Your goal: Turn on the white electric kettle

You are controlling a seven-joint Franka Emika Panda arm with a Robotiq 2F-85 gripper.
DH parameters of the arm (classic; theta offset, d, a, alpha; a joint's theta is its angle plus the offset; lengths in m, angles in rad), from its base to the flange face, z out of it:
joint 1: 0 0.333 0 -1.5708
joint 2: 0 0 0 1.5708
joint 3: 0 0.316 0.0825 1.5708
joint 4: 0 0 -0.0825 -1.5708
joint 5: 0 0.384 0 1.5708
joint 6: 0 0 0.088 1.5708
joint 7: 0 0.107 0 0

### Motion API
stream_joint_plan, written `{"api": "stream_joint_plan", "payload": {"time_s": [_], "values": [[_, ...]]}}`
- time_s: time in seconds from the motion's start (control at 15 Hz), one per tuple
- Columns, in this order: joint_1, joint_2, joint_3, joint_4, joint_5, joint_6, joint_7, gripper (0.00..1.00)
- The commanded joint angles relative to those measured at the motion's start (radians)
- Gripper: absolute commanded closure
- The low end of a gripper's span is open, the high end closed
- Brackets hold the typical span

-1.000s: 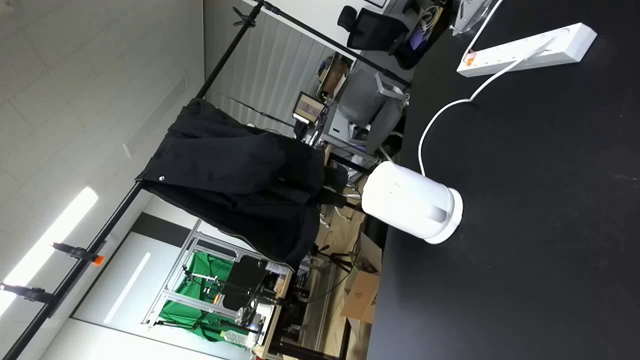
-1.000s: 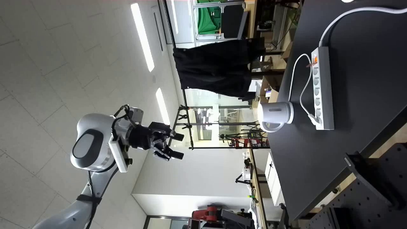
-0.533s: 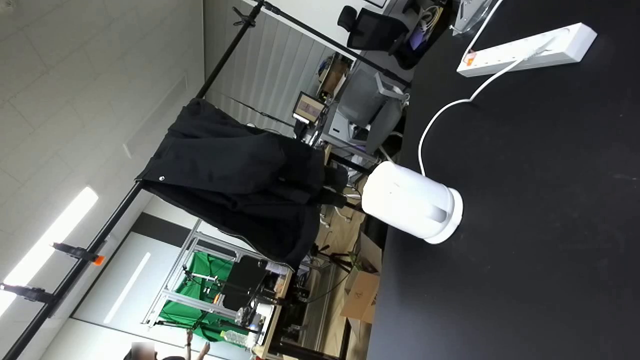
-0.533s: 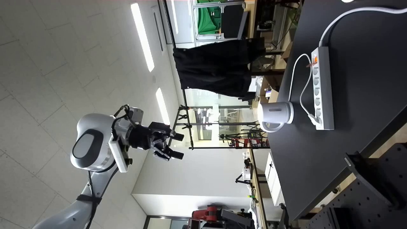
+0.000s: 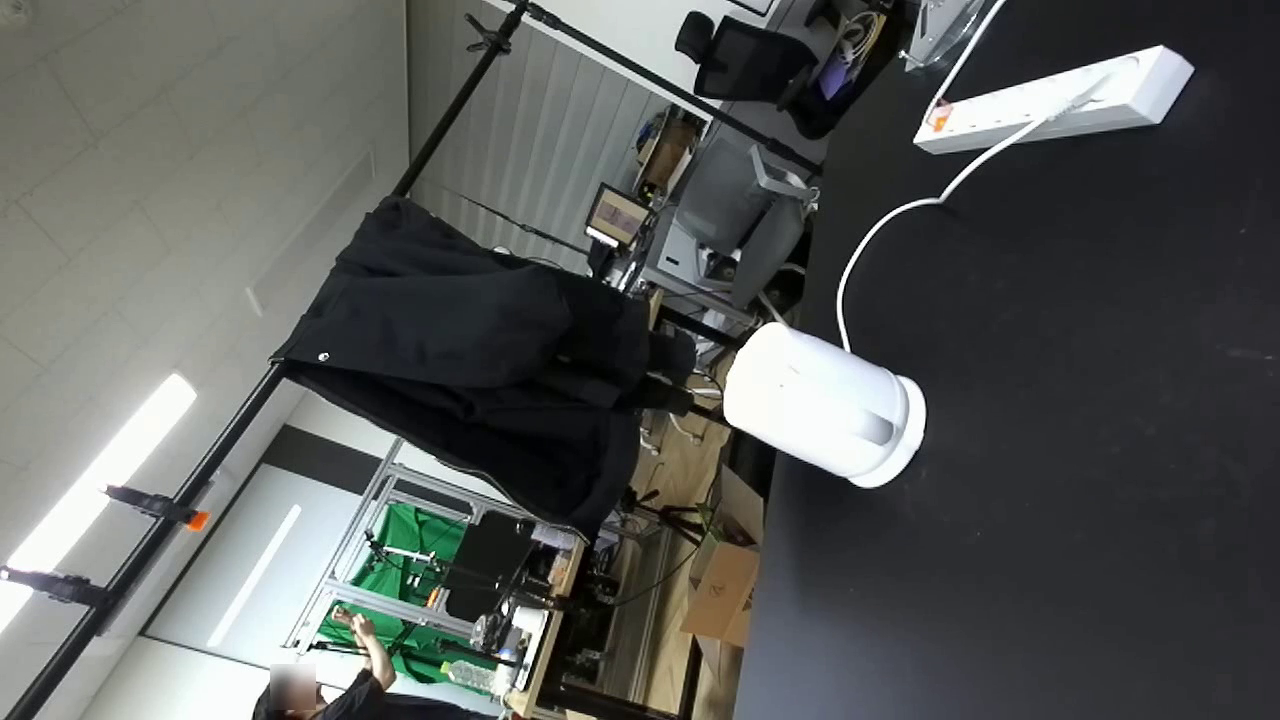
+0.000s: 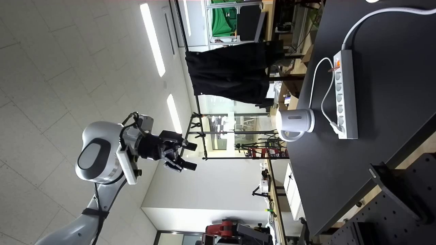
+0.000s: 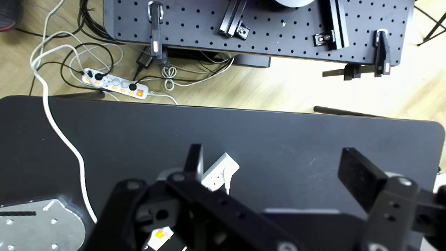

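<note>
The white electric kettle stands on the black table in both exterior views, which are turned sideways. Its handle and small grey window show in an exterior view. A thin white cord runs from its base to the white power strip, where its plug is seated. The kettle does not show in the wrist view. My gripper is high above the table, well apart from the kettle. In the wrist view my gripper has its fingers wide apart with nothing between them.
The power strip lies on the table, partly behind a finger in the wrist view. A thick white cable and a grey metal plate are also there. A black perforated bench stands across a gap. A black jacket hangs behind the kettle.
A person has come into the background of an exterior view, with an arm raised. The arm, gripper, kettle and cord have not moved.
</note>
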Motion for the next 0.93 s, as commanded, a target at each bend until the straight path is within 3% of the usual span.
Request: {"api": "stream_joint_plan", "payload": {"time_s": [0.0, 0.47, 0.53, 0.6, 0.87], "values": [[-0.004, 0.018, 0.006, 0.008, 0.009, 0.011, -0.017, 0.0], [0.04, 0.148, 0.018, 0.035, 0.078, 0.227, -0.085, 0.0], [0.042, 0.173, 0.027, 0.038, 0.098, 0.27, -0.069, 0.25], [0.043, 0.195, 0.041, 0.037, 0.114, 0.329, -0.047, 0.26], [0.045, 0.287, 0.096, 0.052, 0.178, 0.56, 0.029, 0.55]]}}
